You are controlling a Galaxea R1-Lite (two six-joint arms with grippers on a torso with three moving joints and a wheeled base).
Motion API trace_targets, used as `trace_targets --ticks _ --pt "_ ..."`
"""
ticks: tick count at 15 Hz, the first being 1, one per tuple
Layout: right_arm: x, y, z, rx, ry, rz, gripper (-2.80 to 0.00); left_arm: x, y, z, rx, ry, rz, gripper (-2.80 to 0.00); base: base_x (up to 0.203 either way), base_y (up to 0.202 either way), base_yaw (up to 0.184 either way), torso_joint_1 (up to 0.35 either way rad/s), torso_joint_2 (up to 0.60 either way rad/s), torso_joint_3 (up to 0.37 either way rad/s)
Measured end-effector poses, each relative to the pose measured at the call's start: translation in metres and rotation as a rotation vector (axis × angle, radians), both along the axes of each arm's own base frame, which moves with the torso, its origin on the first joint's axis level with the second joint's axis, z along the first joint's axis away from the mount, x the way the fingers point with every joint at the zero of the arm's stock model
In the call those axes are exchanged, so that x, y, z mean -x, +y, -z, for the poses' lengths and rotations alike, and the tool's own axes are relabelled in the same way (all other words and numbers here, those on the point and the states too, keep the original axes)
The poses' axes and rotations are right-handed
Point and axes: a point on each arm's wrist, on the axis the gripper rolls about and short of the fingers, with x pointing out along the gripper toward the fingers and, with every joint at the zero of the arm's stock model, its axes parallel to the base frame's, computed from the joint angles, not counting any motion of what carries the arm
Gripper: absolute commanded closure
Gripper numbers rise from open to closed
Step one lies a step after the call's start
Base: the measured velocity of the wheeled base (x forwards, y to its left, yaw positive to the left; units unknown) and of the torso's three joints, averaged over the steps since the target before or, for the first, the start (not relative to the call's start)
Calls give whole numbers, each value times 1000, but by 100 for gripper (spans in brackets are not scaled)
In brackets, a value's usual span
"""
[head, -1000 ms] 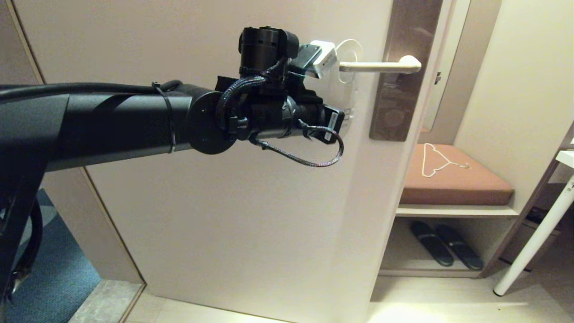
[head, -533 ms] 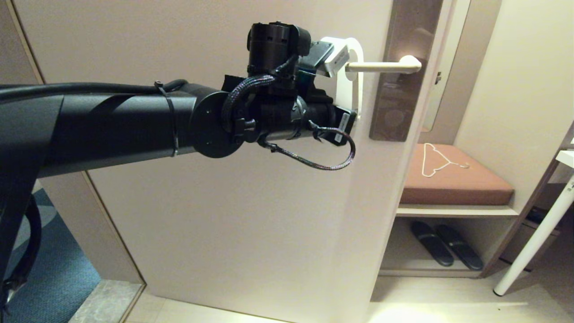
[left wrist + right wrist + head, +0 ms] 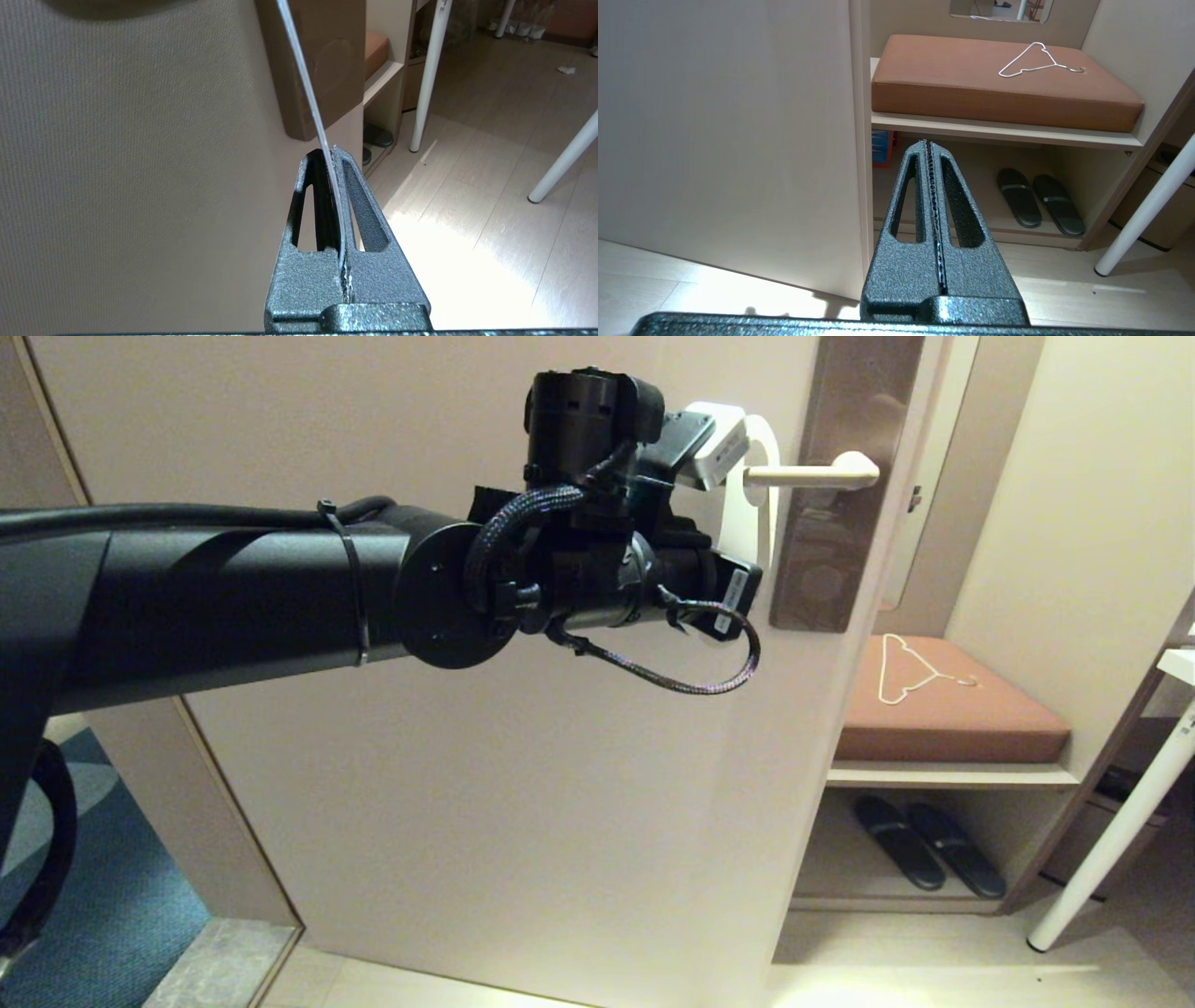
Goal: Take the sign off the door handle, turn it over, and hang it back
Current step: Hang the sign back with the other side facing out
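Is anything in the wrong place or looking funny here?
A wire hanger lies flat on the brown cushion instead of hanging up. The sign, pinched by the left hand, is edge-on to the door, its ring around the handle.

Head view: high vantage, looks forward and slightly down at the door (image 3: pixel 448 784), close range; the left arm (image 3: pixel 215 602) crosses the frame from its left edge. Handle (image 3: pixel 810 476) sits near the top.

Left wrist view: sits behind the left gripper (image 3: pixel 332 154), very close to the door face (image 3: pixel 140 163), aimed along it toward the floor (image 3: pixel 490 186).

Right wrist view: behind the right gripper (image 3: pixel 928 144), low, facing the door edge (image 3: pixel 859 163) and shelf unit.

Overlap: head and right wrist views share the cushion (image 3: pixel 999 79), hanger (image 3: pixel 1034 58) and slippers (image 3: pixel 1038 200). All three show the door and a white table leg (image 3: pixel 427 74).
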Motion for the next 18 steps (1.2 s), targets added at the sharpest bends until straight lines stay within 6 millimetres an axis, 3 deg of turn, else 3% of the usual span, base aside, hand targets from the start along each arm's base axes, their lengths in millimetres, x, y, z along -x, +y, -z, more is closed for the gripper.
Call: trace_targets --ticks 5,6,18 --pt "0 0 0 0 0 0 0 6 -5 -2 -1 -4 6 0 0 0 0 0 0 0" --pt "0 0 0 -1 0 0 0 7 -5 -2 -7 -12 10 -280 0 0 0 0 0 0" --pt "0 0 0 0 0 -1 0 8 -4 -5 1 -22 0 -280 0 0 0 0 0 0"
